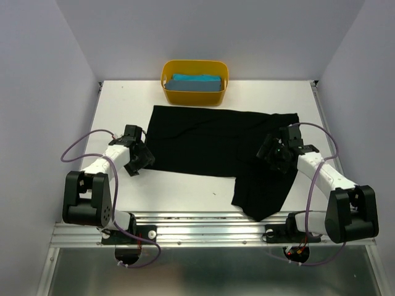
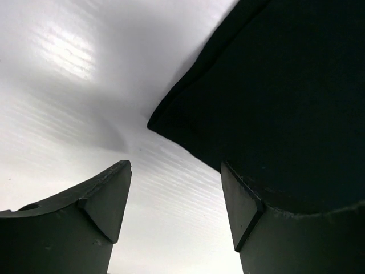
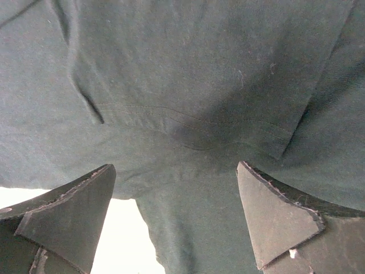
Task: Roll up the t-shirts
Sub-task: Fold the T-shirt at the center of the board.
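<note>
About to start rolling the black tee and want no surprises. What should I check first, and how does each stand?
1. Left claw empty and open: ok.
2. Right claw empty and open: ok.
3. Left claw at the edge of the black t-shirt: ok.
4. Black t-shirt spread flat: not ok, one flap trails to the near edge of the table.
5. Teal t-shirt parked in yellow tub: ok.

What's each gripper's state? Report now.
Left gripper: open, holding nothing.
Right gripper: open over the black t-shirt, holding nothing.
</note>
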